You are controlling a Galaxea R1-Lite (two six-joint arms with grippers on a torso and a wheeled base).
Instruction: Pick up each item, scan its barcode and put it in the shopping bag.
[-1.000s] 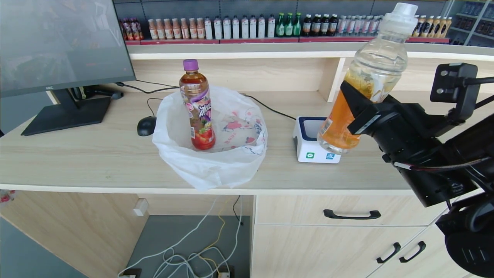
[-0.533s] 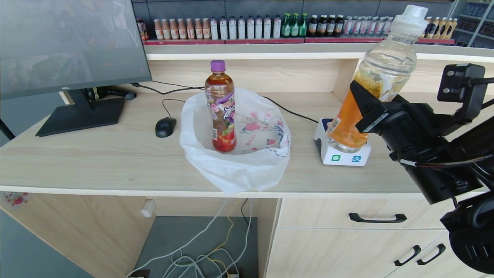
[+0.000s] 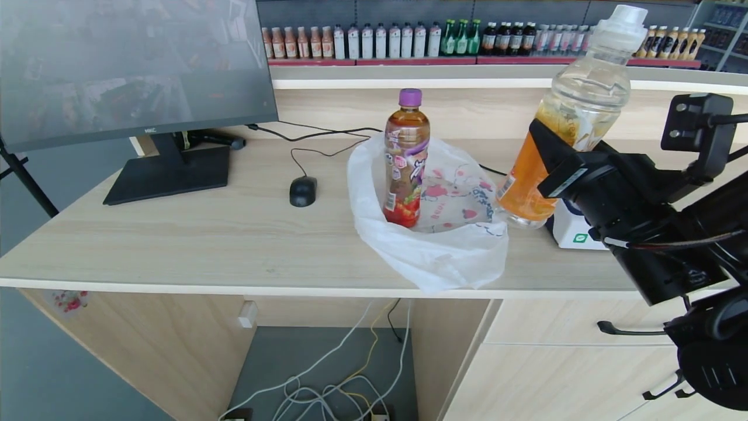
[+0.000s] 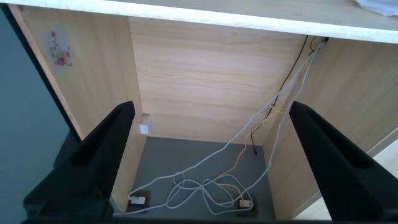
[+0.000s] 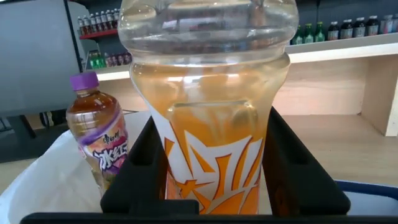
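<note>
My right gripper [image 3: 546, 161] is shut on a large orange drink bottle [image 3: 561, 117] with a white cap, held tilted in the air above the counter, between the white shopping bag [image 3: 432, 234] and the white barcode scanner [image 3: 575, 231]. In the right wrist view the orange drink bottle [image 5: 208, 124] sits between my black fingers [image 5: 137, 168]. A purple-capped tea bottle [image 3: 405, 158] stands upright inside the open bag; the right wrist view shows this tea bottle [image 5: 99, 140] beside the held one. My left gripper [image 4: 211, 162] hangs open below the counter edge, holding nothing.
A monitor [image 3: 128, 64] stands at the counter's left with a black mouse [image 3: 302, 191] beside it. Cables [image 3: 327, 386] trail on the floor in the opening under the counter. Drawers with black handles [image 3: 628, 330] are lower right. Shelves of bottles [image 3: 467, 38] line the back.
The whole head view has shifted, so the camera moved. Against the counter, the held orange bottle has gone from above the scanner towards the bag.
</note>
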